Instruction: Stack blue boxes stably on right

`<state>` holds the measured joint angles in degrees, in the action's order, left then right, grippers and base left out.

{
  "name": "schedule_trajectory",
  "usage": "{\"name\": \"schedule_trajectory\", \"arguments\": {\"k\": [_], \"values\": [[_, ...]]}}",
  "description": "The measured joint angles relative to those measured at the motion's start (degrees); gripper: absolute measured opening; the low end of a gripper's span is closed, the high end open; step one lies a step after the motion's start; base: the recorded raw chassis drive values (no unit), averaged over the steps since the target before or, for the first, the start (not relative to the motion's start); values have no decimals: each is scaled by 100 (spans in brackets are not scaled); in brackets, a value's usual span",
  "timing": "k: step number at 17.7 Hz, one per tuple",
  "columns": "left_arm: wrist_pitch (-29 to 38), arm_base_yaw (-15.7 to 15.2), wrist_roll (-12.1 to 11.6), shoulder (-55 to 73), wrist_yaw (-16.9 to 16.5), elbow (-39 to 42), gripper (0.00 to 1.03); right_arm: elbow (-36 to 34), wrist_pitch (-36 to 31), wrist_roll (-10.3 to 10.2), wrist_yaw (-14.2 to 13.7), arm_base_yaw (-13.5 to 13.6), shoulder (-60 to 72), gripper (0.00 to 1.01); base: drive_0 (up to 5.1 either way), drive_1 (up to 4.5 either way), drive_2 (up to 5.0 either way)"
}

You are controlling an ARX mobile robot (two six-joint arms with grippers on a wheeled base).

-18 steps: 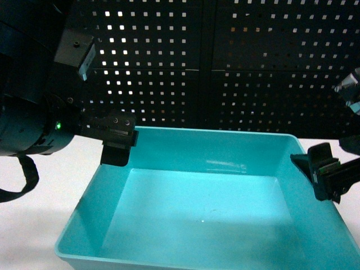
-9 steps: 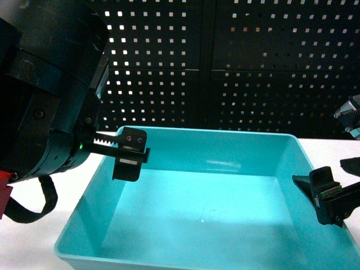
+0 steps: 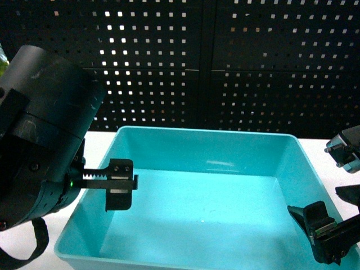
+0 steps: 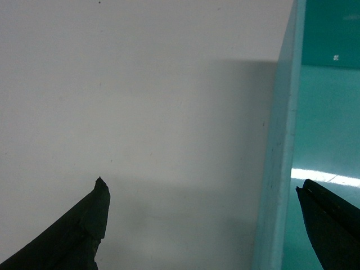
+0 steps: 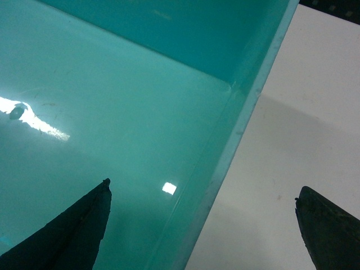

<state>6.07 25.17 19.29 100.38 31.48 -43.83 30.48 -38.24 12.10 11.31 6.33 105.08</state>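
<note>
Matte white table [image 4: 140,84], glossy turquoise tub [image 3: 205,149]

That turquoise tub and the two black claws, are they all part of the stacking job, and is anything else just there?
Part of the job:
- turquoise tub
- left gripper, open astride the tub's left wall
- right gripper, open astride its right wall

Just there:
- white table
- black pegboard
</note>
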Motion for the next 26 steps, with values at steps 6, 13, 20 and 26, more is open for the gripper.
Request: {"name": "schedule_trajectory", "arguments": {"k": [6, 13, 20, 26], "values": [[0, 142, 354, 116, -175, 98, 98, -87, -111, 68, 2, -46, 74, 98, 0, 0, 0], [50, 254, 400, 157, -92, 98, 98, -125, -170, 105, 15, -151, 74, 87, 0, 0, 0], [-87, 258, 345, 162, 11, 52, 98, -146, -240, -101, -68, -153, 98, 16, 0, 0, 0], [-925, 656, 1408, 251, 42, -125, 97, -249, -387, -546, 22, -184, 98, 7, 0, 0, 0]]}}
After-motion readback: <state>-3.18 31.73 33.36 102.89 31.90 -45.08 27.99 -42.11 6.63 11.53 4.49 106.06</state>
